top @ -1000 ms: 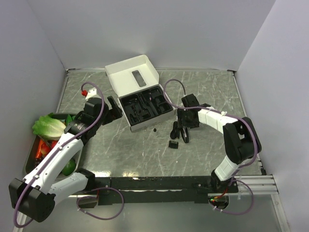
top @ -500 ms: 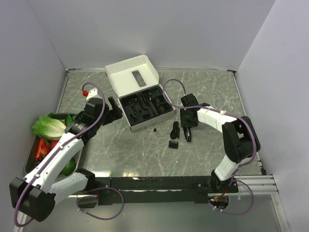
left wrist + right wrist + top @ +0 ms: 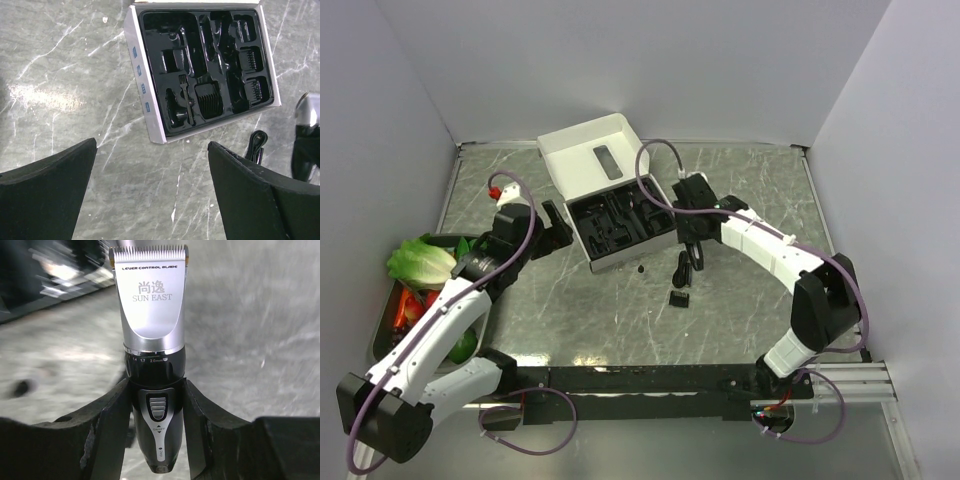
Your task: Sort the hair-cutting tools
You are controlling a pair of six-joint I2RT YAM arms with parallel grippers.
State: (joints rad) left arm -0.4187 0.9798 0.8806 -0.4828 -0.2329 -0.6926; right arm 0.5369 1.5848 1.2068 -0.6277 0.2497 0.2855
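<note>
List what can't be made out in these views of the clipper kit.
Top view: small black piece near the cord, too small to identify.
Left wrist: clipper cut off by the right edge; cord end behind the left jaws.
Right wrist: box blurred, contents unreadable.

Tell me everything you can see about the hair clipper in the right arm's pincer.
The hair clipper is slim: a silver, metallic-looking head printed SUN EAST, a toothed blade at the tip, and a glossy black body with a length-setting ring and grey slide switch. The right pincer is shut on the black body, gripping it from both sides, blade pointing away from the wrist camera. Nothing else visibly touches it.
</note>
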